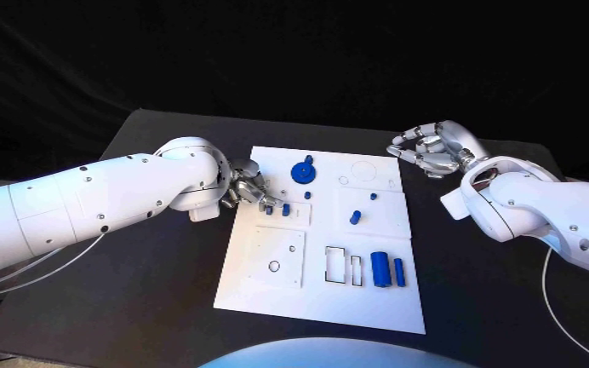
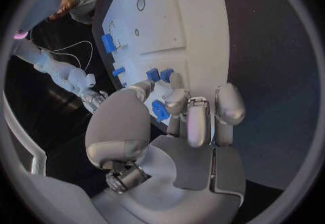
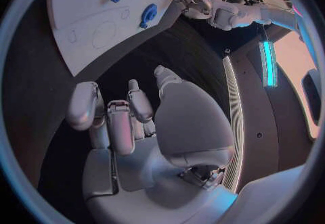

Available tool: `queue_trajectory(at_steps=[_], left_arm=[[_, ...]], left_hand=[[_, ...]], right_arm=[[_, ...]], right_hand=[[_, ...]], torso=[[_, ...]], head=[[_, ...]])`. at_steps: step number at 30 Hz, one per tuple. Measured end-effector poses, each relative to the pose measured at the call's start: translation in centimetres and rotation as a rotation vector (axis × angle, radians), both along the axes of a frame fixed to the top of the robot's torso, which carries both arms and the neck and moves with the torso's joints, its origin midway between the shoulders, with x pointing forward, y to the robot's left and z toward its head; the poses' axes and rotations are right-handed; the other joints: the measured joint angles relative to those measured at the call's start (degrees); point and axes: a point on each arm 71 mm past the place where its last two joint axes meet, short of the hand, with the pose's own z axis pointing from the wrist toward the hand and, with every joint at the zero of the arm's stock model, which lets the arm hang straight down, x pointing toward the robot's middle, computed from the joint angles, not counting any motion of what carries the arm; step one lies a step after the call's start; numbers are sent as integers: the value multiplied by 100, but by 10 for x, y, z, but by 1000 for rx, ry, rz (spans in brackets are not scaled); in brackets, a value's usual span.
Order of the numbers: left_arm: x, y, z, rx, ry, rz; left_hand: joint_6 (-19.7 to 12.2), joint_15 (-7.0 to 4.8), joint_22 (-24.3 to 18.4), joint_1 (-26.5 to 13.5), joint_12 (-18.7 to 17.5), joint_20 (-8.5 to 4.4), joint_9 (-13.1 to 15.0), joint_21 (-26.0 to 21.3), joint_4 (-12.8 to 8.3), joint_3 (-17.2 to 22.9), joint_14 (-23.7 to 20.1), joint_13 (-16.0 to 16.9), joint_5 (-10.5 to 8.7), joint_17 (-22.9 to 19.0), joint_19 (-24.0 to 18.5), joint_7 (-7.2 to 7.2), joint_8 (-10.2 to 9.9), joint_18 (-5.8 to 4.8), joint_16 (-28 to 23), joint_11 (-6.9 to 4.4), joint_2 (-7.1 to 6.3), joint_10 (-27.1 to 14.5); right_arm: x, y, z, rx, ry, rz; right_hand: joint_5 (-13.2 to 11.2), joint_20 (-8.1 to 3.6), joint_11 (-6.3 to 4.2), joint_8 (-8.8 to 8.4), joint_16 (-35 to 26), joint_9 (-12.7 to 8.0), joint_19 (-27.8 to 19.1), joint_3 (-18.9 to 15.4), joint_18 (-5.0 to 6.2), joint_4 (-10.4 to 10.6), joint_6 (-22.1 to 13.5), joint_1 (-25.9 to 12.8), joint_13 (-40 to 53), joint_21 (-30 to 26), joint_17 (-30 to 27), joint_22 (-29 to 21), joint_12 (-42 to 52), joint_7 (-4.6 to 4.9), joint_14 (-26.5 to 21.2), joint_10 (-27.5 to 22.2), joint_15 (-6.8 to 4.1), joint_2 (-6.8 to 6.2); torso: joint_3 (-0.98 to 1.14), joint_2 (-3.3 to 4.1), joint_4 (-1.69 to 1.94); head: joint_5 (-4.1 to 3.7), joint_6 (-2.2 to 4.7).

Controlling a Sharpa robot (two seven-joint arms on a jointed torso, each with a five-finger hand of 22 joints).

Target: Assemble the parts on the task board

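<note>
The left arm reaches in low, its hand (image 1: 248, 185) bent downward with fingers curled close together. The right arm is raised at the far side, its hand (image 1: 432, 150) loosely curled, holding nothing.

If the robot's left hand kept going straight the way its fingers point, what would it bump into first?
Probably the small blue part right at the left hand's fingertips, near the left edge of the white task board. The fingers look almost on it already, though contact is hard to judge.
</note>
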Motion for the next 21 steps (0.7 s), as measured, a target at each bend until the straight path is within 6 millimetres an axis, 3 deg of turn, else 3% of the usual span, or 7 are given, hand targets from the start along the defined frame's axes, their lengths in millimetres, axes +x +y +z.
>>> queue_trajectory(at_steps=[7, 17, 21], left_arm=[[-3, 1, 2, -15, -19, 13], [-8, 7, 4, -27, -40, 30], [-9, 8, 4, -29, -43, 34]], left_hand=[[0, 0, 0, 113, 0, 21, -30, 0, -8, -181, 0, 0, 21, 0, 21, 0, -69, 0, 0, 0, 90, 0], [-20, 0, -1, 802, 0, 21, -87, -26, -8, -241, 0, -17, 45, 0, 21, 20, -151, 0, 0, 21, 166, -20], [-20, 0, -14, 1035, 0, 21, -107, -27, -14, -135, 0, -38, 45, 0, 21, 20, -180, 0, 0, 20, 125, -20]], right_arm=[[0, -1, 0, 0, 0, -1], [0, -1, 0, -1, 0, -2], [0, -1, 0, 0, 0, -2]], right_hand=[[0, 0, 0, 0, 0, 0, 0, 0, 0, 0, 0, 0, 0, 0, 0, 0, 0, 0, 0, 0, 0, 0], [0, 0, 0, 0, 0, 0, 0, 0, 0, 0, 0, 0, 0, 0, -1, 0, 0, 0, 0, 0, 0, 0], [0, 0, 0, 0, 0, 0, 0, 0, 0, 0, 0, 0, 1, 0, -1, 0, 0, 0, 0, 0, 0, 0]], torso=[[0, -1, 0], [2, -2, 1], [2, -4, 4]], head=[[-4, 13], [-4, 15], [-1, 15]])
